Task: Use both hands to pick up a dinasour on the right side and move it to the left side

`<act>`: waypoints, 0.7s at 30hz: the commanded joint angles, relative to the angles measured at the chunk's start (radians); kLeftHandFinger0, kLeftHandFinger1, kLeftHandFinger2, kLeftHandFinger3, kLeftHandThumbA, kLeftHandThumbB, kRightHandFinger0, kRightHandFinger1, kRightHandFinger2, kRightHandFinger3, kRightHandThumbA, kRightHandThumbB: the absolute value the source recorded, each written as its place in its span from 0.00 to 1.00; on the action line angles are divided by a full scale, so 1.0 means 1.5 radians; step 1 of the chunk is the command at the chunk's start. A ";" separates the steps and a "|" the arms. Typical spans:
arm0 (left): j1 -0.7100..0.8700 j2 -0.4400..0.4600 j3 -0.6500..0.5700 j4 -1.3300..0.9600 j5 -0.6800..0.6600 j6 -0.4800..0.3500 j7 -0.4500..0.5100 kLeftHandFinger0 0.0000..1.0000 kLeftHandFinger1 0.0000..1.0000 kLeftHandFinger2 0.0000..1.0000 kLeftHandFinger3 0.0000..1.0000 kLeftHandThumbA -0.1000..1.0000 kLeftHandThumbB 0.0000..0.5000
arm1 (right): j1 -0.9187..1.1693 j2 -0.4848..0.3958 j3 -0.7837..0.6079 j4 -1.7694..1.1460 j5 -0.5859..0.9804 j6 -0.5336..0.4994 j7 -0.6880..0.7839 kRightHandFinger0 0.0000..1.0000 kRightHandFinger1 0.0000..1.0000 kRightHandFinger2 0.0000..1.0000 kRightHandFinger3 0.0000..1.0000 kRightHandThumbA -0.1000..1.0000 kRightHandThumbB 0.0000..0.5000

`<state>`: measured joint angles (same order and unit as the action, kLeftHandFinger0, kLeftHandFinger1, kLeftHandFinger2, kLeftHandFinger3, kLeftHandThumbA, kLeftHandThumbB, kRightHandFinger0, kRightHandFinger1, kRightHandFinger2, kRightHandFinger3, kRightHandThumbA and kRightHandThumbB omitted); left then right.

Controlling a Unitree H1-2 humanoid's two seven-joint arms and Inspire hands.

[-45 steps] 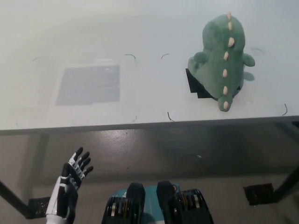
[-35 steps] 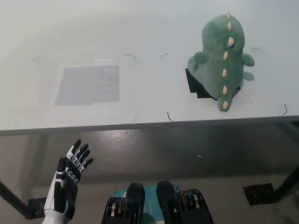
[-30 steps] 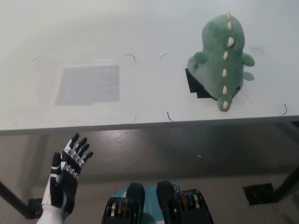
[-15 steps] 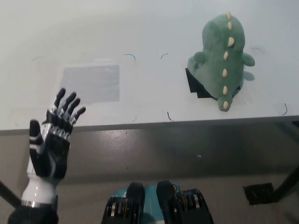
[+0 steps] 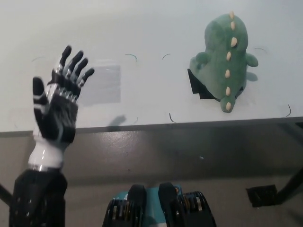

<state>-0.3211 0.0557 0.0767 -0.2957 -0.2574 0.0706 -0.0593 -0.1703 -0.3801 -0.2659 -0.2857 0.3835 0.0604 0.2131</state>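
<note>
Reaching over the near edge of the table (image 5: pixel 151 19), the left hand (image 5: pixel 56 108) is spread wide, palm up toward the camera, fingers apart and holding nothing. It hovers above the left part of the tabletop, partly covering a pale grey rectangle (image 5: pixel 106 85) marked there. The right hand is not in the picture at all, so its state cannot be told.

Farther back and well to the right sits the dinosaur (image 5: pixel 225 59), a green stuffed toy with a row of cream spikes down its back, upright on a small black pad (image 5: pixel 195 85) whose corner shows at its left side. It is untouched and well apart from the left hand.

The main risk is timing between the two hands. The left one may arrive at the toy first and push it sideways, toward the right edge or off its pad, before the other hand is there to brace it. The toy is soft and rounded, so an uneven squeeze could let it roll or slip out during the carry. It also stands near the front edge, so a low, sweeping approach could knock it to the floor.
</note>
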 commanded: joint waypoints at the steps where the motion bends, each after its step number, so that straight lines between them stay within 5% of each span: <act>1: -0.068 0.006 -0.004 0.027 0.013 0.027 0.007 1.00 1.00 1.00 1.00 1.00 1.00 | -0.051 -0.008 -0.003 -0.027 0.004 0.044 -0.030 1.00 1.00 1.00 1.00 0.93 0.71; 5: -0.130 0.012 -0.012 0.100 0.020 0.013 -0.005 1.00 1.00 1.00 1.00 1.00 1.00 | -0.105 -0.006 0.010 0.004 -0.028 0.060 -0.043 1.00 1.00 1.00 1.00 0.97 0.80; 9: -0.176 0.025 -0.017 0.159 0.033 0.007 -0.008 1.00 1.00 1.00 1.00 1.00 1.00 | -0.164 -0.008 0.029 0.065 -0.036 0.072 -0.034 1.00 1.00 1.00 1.00 0.98 0.68; 10: -0.211 0.035 -0.020 0.228 0.029 -0.032 -0.031 1.00 1.00 1.00 1.00 1.00 0.95 | -0.200 -0.008 0.047 0.106 -0.061 0.073 -0.034 1.00 1.00 1.00 1.00 0.98 0.46; 14: -0.248 0.032 -0.015 0.351 0.014 -0.114 -0.059 1.00 1.00 1.00 1.00 1.00 1.00 | -0.249 0.005 0.066 0.169 -0.074 0.059 -0.038 1.00 1.00 1.00 1.00 1.00 0.29; 18: -0.296 0.035 -0.018 0.436 0.011 -0.151 -0.084 1.00 1.00 1.00 1.00 1.00 1.00 | -0.298 0.005 0.068 0.234 -0.078 0.033 -0.031 1.00 1.00 1.00 1.00 1.00 0.18; 21: -0.345 0.053 -0.012 0.479 0.020 -0.163 -0.081 1.00 1.00 1.00 1.00 1.00 0.99 | -0.365 0.018 0.080 0.313 -0.093 0.005 -0.036 1.00 1.00 1.00 1.00 1.00 0.21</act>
<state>-0.7180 0.1056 0.0554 0.3892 -0.2358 -0.0583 -0.1325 -0.5973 -0.3545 -0.1534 0.1138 0.2866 0.1383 0.1735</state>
